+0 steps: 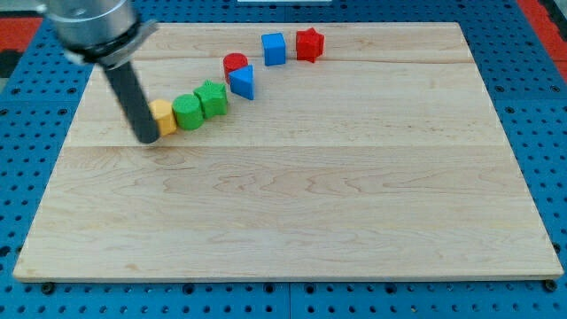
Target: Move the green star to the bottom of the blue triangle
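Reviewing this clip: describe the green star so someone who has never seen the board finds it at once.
On the wooden board, a curved chain of blocks runs from the dark rod at the view's left up to the top. The green star is third from my tip, after the yellow block and a rounder green block. It has pointed edges, left of the blue triangle.

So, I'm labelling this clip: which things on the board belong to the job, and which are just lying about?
Job:
green star block
blue triangle block
my tip, left of the yellow block

Lying about:
yellow block
green round block
red round block
blue cube
red star block
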Robot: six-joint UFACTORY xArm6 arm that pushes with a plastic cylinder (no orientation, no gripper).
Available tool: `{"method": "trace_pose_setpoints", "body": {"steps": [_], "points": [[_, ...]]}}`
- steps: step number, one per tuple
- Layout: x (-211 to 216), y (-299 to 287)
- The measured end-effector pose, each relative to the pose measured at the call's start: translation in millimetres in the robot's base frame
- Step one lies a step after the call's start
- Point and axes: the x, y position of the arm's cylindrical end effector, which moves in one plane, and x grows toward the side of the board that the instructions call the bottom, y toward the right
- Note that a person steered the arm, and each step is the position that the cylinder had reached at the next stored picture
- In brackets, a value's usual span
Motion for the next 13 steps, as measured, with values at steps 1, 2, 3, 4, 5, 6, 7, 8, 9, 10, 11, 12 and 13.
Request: {"method": "trace_pose_setpoints", "body": {"steps": [1, 2, 3, 4, 5, 6, 7, 8, 9, 10, 11, 12, 13], "points": [[-28.7, 39.8], [-53.3, 81.0], [-83.9, 108.7], [-82.5, 126.7], [-81.4, 74.1], [-65.4, 74.1], [-16.8, 83.7], [-4.0, 127.8], [-40.5, 153.6], [-63.8, 161.8], [-24.4, 152.0], [-44.0, 104.6], [-85.1, 121.8]]}}
